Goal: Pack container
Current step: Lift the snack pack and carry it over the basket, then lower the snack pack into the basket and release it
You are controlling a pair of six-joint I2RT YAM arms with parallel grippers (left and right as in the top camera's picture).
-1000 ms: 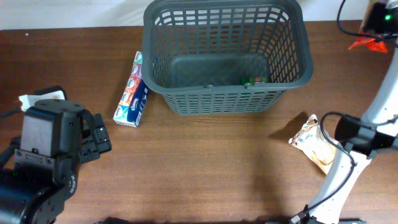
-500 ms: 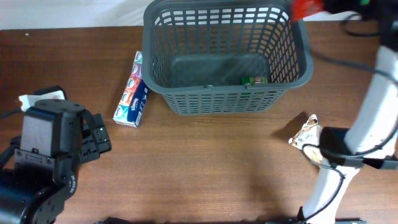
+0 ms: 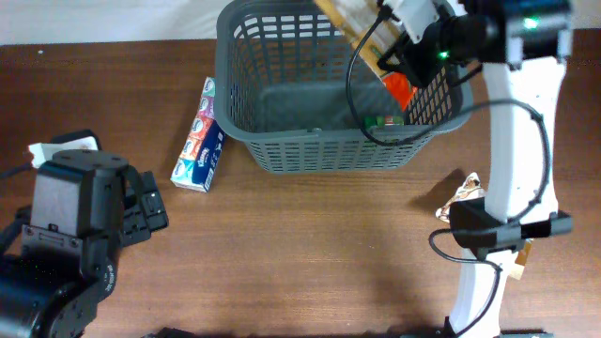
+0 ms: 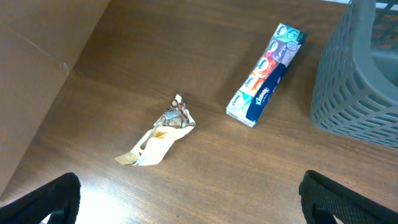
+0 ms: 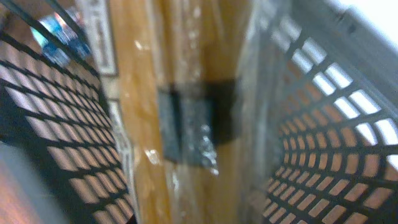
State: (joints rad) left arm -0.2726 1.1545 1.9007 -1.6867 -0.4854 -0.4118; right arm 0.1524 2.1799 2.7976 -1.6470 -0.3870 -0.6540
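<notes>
right gripper (image 3: 387, 36) clamped on a tan clear-wrapped package (image 3: 346, 21), tilted above the container (image 3: 282, 155); left gripper (image 4: 196, 202) spread open over the table (image 4: 205, 162).

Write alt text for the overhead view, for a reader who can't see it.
The right gripper holds a tan packet over the dark grey basket, which has a small green item on its bottom. A tissue pack lies on the wooden table left of the basket; the left arm sits lower left.
</notes>
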